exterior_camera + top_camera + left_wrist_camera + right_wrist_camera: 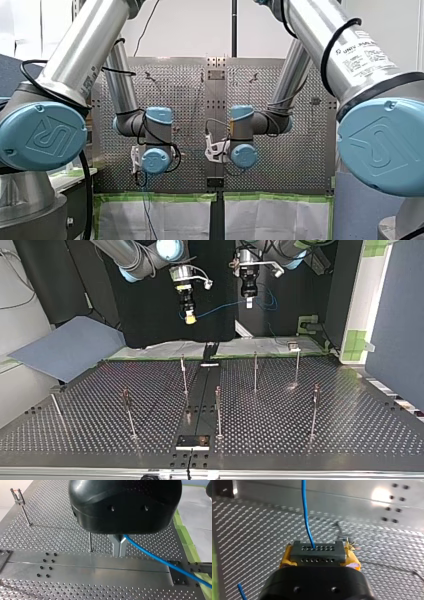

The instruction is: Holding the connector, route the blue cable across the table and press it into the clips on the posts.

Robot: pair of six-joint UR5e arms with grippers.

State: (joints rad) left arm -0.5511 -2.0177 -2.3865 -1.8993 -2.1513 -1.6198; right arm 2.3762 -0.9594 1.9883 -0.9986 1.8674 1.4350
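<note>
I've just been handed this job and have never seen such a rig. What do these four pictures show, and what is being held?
These are two robot arms over a perforated table with thin posts standing on it. The front view looks from behind the arms; the top view faces them from across the table, so sides are swapped. The other two come from cameras on each wrist. My right gripper, with yellow pads, is shut on a black connector. A blue cable leaves it and runs to my left gripper, whose metal fingers pinch it. That stretch hangs in the air, in no clip yet.
</note>
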